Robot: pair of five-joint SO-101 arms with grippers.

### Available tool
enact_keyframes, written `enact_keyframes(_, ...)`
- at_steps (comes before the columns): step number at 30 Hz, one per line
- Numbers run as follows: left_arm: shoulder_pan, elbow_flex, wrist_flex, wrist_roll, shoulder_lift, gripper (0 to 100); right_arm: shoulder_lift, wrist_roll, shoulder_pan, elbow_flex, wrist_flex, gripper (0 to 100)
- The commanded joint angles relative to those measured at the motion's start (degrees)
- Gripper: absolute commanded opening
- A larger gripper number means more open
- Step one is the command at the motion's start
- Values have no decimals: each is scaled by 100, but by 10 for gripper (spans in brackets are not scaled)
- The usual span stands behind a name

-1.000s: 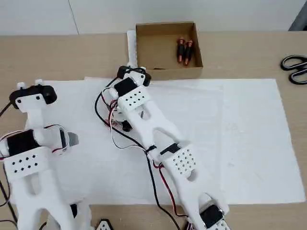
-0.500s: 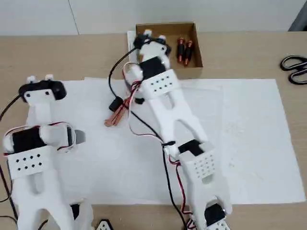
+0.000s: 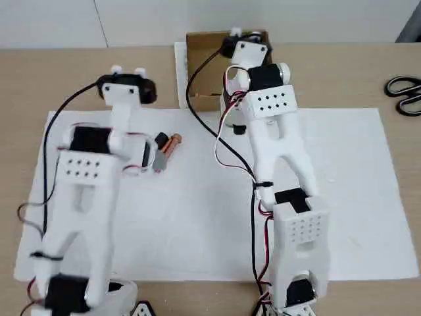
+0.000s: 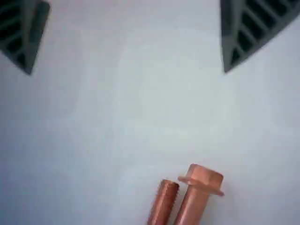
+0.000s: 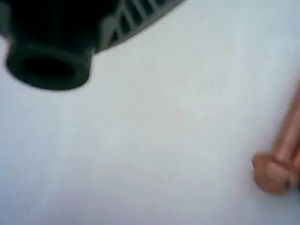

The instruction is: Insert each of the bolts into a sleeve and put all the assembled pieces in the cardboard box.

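Note:
Two copper bolts [image 3: 170,145] lie side by side on the white paper [image 3: 342,171]. In the left wrist view one bolt's head [image 4: 201,180] and the other's threaded end [image 4: 166,192] show just short of my left gripper [image 4: 127,70], which is open and empty. My left gripper [image 3: 158,157] hangs right beside the bolts. My right gripper [image 5: 89,33] is shut on a black sleeve [image 5: 47,65] held above the paper, with a bolt head [image 5: 274,173] farther off. The right arm [image 3: 263,99] reaches over the front of the cardboard box [image 3: 204,59] and hides the right part of its inside.
Black scissors [image 3: 404,85] lie on the wooden table at the far right. The paper's right half is bare. Loose cables trail from both arms across the paper.
The right arm has swung right, from the paper's left-middle to the front of the box. The left arm has moved up and right to the bolts, which now lie uncovered.

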State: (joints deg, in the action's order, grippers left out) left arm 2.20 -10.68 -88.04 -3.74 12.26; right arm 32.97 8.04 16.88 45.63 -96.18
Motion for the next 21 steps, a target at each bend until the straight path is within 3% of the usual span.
enact_keyframes(1,105,681,158,-26,-448,246,-426,-343,-145,-105,-48,6)
enact_keyframes(12,870,1464,193,659,-1749,246,-418,-352,-391,-369,-13,6)
enact_keyframes(21,1152,1464,941,914,-2558,246,-382,-343,-567,-448,75,7)
